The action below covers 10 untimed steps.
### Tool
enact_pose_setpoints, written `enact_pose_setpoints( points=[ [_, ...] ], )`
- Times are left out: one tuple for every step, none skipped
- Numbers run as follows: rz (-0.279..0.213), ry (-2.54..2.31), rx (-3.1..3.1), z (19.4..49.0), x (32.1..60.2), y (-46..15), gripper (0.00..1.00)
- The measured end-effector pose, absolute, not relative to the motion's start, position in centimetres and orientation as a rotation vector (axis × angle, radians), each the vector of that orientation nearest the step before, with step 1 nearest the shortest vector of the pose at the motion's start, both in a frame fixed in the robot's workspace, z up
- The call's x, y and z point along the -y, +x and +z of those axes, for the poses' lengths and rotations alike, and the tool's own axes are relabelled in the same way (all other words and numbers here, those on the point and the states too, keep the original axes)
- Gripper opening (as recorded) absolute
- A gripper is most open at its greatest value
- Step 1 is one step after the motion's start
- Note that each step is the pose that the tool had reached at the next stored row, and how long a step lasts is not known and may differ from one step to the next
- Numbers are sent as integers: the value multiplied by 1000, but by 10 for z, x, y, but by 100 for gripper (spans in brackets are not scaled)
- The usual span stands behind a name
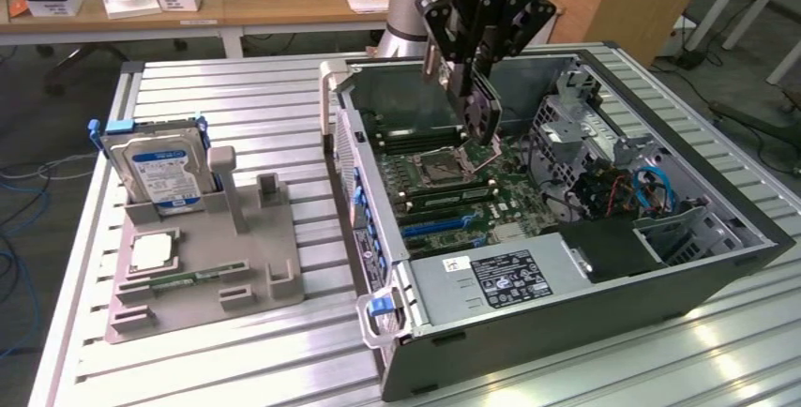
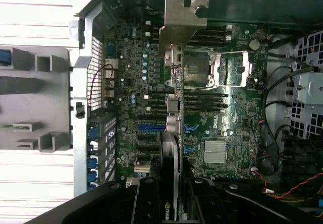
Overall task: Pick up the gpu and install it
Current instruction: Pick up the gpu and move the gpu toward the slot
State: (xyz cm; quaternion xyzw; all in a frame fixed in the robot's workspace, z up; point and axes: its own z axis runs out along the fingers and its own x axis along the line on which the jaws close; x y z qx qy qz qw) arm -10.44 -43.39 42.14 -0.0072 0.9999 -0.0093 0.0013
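Green board edge-on with a silver end bracket, that's the gpu (image 1: pixel 479 107), and it's up in the air above the open case (image 1: pixel 701 280), not seated in anything. The gripper (image 1: pixel 466 69) has its black fingers (image 2: pixel 149 204) pinched on the card from both faces, so it's clamped on the gpu. The card hangs roughly vertical with a slight tilt, over the middle of the motherboard (image 1: pixel 463 191).

From the wrist view you look straight down the gpu (image 2: pixel 172 123). The bracket end is farthest from the gripper (image 2: pixel 174 211), and the card's thin edge lines up over the board (image 2: pixel 126 82) just beside the CPU socket (image 2: pixel 202 70). A blue slot (image 2: pixel 151 126) sits on the board close to the card's line, with a small silver heatsink (image 2: pixel 220 151) on the other side of the card. I can't tell how much gap there is between the card's lower edge and the board.

Off to the exterior view's left, on the slatted metal table (image 1: pixel 225 97), a grey holder (image 1: pixel 269 280) carries a hard drive (image 1: pixel 157 171) with a blue label standing upright, plus a square silver chip (image 1: pixel 153 252) lying flat. The power supply (image 1: pixel 501 276) fills the near corner of the case.
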Motion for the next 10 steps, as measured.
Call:
enact_pose_setpoints(
  points=[
    [-29, -23, -3139, 421, 434, -104, 26],
    [-29, -23, -3139, 421, 434, -104, 26],
    [-29, -23, -3139, 421, 434, -104, 26],
    [-29, -23, -3139, 421, 434, -103, 26],
    [-29, -23, -3139, 420, 434, -103, 26],
    [-29, -23, -3139, 420, 434, -102, 26],
    [-29, -23, -3139, 420, 434, -102, 26],
    [-29, -23, -3139, 420, 434, -101, 26],
    [-29, -23, -3139, 420, 434, -101, 26],
    [-29, -23, -3139, 420, 434, -100, 26]
  ],
)
